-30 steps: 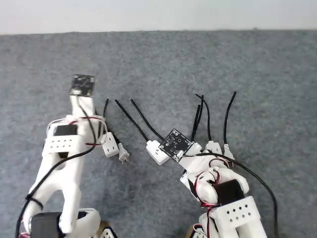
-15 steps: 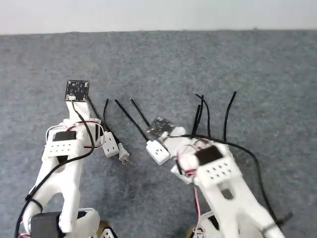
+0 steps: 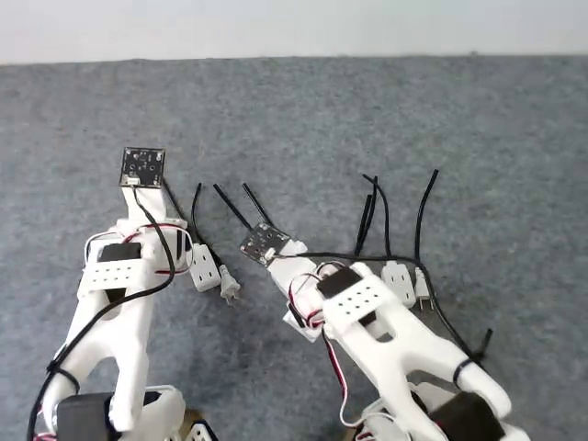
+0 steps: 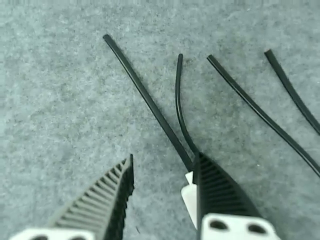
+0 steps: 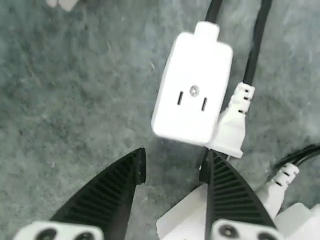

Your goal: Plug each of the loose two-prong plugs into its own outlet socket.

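In the right wrist view, a white outlet socket (image 5: 192, 102) lies face up on the grey carpet with a black cord. A white two-prong plug (image 5: 232, 131) lies against its side, not inserted. My right gripper (image 5: 175, 160) hovers open just short of the socket, with nothing between its fingers. Part of another white socket (image 5: 180, 222) lies by one finger. My left gripper (image 4: 165, 165) is open over bare carpet among black cords (image 4: 150, 102), a white socket corner (image 4: 189, 197) beside one finger. From the high view, a socket (image 3: 204, 266) and loose plug (image 3: 230, 289) lie beside the left arm (image 3: 119, 276).
Another socket (image 3: 397, 273) and plug (image 3: 423, 287) with black cords (image 3: 377, 216) lie to the right of the right arm (image 3: 367, 312). Grey carpet stretches back to a pale wall, with free room at the far side and far right.
The right arm has swung left and stretched forward, from beside the right-hand sockets to over the middle socket. The left arm's wrist shifted slightly left early on, then held still.
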Available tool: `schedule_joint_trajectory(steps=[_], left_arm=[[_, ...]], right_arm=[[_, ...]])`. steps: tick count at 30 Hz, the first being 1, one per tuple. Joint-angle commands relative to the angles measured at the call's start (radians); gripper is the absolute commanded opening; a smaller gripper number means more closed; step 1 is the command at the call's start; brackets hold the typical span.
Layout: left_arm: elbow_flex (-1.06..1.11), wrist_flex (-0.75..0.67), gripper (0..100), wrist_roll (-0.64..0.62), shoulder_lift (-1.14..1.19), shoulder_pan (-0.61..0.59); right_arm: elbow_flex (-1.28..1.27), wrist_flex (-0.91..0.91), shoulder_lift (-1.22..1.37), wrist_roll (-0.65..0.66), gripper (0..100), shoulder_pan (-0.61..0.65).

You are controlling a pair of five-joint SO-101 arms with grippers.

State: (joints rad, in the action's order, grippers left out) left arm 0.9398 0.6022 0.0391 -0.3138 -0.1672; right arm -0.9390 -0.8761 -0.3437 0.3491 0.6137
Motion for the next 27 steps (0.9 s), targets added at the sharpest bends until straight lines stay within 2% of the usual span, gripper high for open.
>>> schedule_joint_trajectory(steps=[1,9,18,27], left_arm=[[0.012,-0.055,18,-0.017,-0.028,0.0],[0.013,-0.055,18,-0.017,-0.028,0.0],[0.016,-0.055,18,-0.017,-0.028,0.0],[0.018,-0.055,18,-0.015,-0.028,0.011]], right_arm=[[0.095,-0.035,0.013,0.044,19.1,0.007],[0.161,-0.027,0.03,0.057,19.1,-0.127],[0.141,0.027,0.041,0.087,19.1,-0.134],[0.183,0.065,0.229,0.084,19.1,-0.133]])
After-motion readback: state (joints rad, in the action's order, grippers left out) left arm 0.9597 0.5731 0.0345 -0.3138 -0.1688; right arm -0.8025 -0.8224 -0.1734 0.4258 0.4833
